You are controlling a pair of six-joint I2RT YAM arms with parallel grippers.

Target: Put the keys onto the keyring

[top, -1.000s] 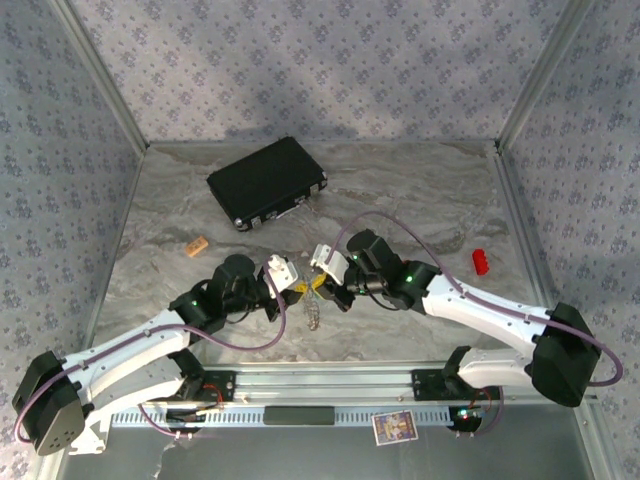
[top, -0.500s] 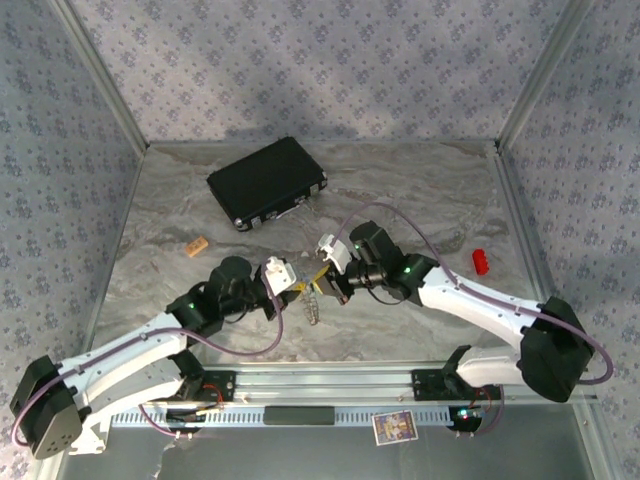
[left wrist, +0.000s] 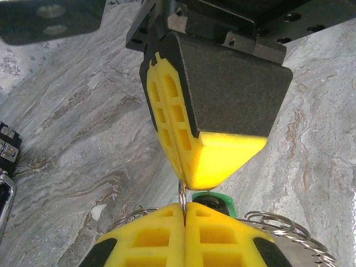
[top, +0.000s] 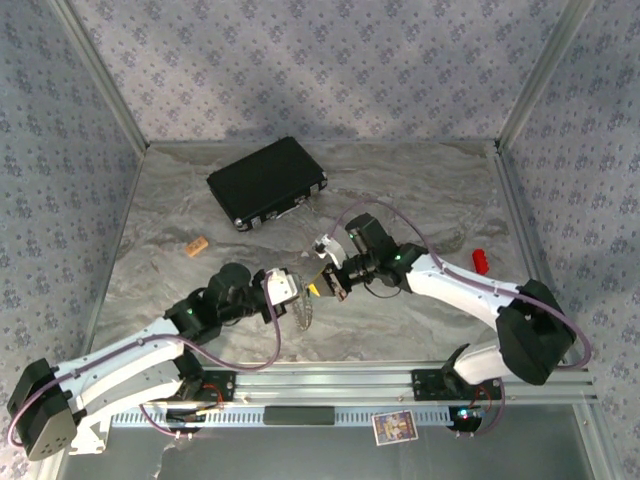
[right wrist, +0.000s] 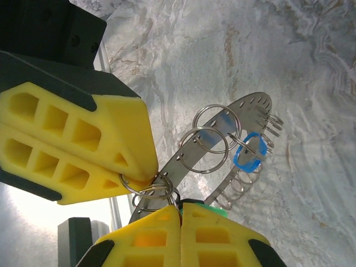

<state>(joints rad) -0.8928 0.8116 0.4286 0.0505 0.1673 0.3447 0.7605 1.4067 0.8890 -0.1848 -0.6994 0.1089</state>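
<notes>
Light, springy wire pinched between two clenched tools

On the left, the left tool (left wrist: 184, 216) is clenched. Its yellow tips press together on the thin wire of a small split ring (left wrist: 182, 194), which stands up out of the seam. In the middle hangs the keyring (right wrist: 250, 107), a flat grey metal band with a row of wire loops along its edge. It dangles between the two tools, clear of the marble surface (top: 420, 200). The blue key (right wrist: 239, 158) hangs from one of those loops, and the green key (left wrist: 211, 199) sits tucked just behind the meeting tips. On the right, the right tool (right wrist: 179, 216) is also clenched, tip to tip with the left one. Wire loops and the green tag crowd its seam, and whether it pinches wire or tag cannot be told.

The assembly looks light. The band is probably stiff, while the loops are springy and free to swing, so the hanging part is likely to sway with any wrist motion. Polished wire this thin would tend to roll or slip in soft pads. The flat faces of the band look like the steadiest hold, and each key is best taken by its plastic tag, which is broader and less slick than the metal
</notes>
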